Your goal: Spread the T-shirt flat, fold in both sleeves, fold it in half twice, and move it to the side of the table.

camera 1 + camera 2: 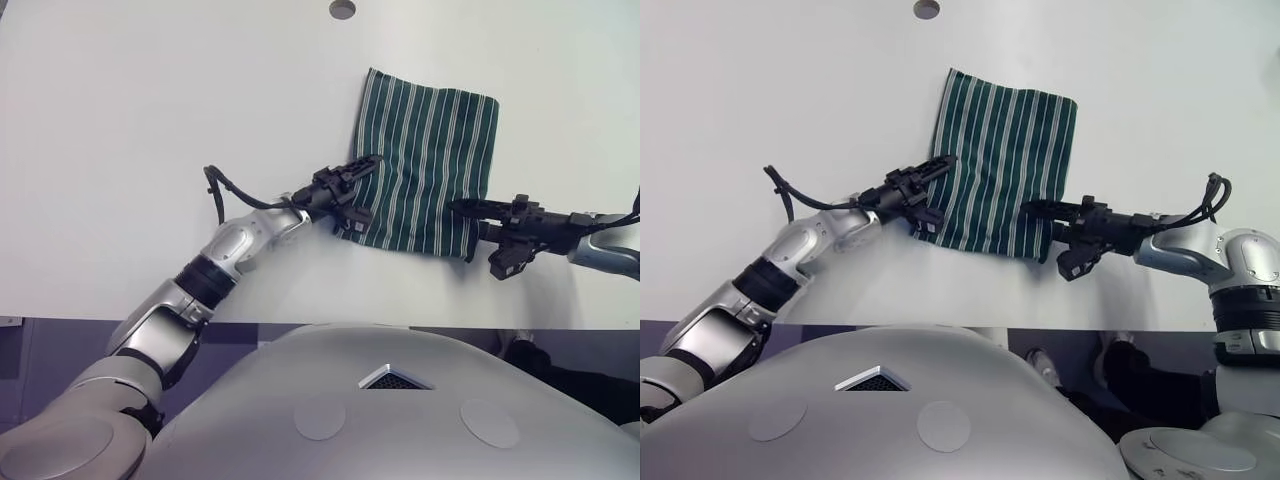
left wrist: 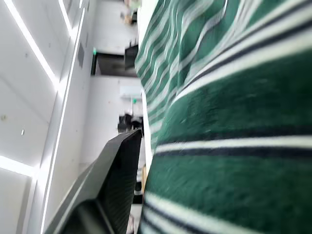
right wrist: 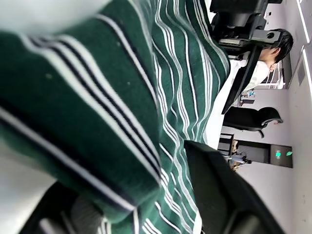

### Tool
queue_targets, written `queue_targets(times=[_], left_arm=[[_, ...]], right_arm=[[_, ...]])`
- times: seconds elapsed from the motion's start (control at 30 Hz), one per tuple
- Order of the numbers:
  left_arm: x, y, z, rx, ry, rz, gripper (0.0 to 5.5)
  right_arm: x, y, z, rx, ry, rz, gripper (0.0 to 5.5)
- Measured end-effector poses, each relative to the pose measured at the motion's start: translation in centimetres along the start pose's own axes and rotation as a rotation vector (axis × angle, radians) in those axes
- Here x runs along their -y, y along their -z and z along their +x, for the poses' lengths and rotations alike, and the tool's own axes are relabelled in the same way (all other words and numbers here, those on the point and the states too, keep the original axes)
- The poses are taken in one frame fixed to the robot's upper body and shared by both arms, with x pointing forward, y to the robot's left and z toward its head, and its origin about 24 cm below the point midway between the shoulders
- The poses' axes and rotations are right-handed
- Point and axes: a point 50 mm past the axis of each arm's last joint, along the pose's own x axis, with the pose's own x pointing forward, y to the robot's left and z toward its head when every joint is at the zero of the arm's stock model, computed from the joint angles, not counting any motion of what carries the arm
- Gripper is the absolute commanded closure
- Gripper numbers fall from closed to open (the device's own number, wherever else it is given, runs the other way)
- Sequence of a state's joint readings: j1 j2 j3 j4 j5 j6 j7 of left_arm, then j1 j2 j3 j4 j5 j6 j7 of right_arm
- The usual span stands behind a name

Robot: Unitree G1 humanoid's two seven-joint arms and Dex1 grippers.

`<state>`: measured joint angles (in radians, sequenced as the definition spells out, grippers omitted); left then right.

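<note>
Folded T-shirt [image 1: 425,165] lies between 2 arms: L fingers [image 1: 356,167] pinch its left edge, R fingers [image 1: 472,207] its near-right corner.

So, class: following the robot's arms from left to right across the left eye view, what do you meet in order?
left gripper at the shirt's left edge → green striped T-shirt, folded on the white table → right gripper at the shirt's near right corner.

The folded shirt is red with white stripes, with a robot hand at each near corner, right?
Not red: the left eye view shows the folded cloth T-shirt dark green with white stripes, with the left gripper and right gripper at its near corners.
</note>
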<state>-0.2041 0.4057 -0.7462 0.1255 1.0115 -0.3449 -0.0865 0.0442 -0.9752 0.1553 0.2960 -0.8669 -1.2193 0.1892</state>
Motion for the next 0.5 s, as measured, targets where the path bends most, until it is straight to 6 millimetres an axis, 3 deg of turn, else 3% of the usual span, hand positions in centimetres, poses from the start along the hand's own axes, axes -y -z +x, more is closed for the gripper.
queue_targets(times=[0.23, 0.37, 0.5], left_arm=[[-1.1, -0.7, 1.7, 0.113, 0.034, -0.061, 4.56], [-1.6, -0.7, 1.9, 0.183, 0.106, -0.107, 4.95], [-1.8, -1.4, 0.6, 0.296, 0.258, -0.16, 5.37]], right_arm=[[1.1, -1.0, 1.8, 0.025, -0.059, 0.098, 5.26], [2.3, 1.3, 1.7, 0.031, -0.132, 0.228, 5.32], [2.9, 1.8, 0.4, 0.063, -0.293, 0.431, 5.32]])
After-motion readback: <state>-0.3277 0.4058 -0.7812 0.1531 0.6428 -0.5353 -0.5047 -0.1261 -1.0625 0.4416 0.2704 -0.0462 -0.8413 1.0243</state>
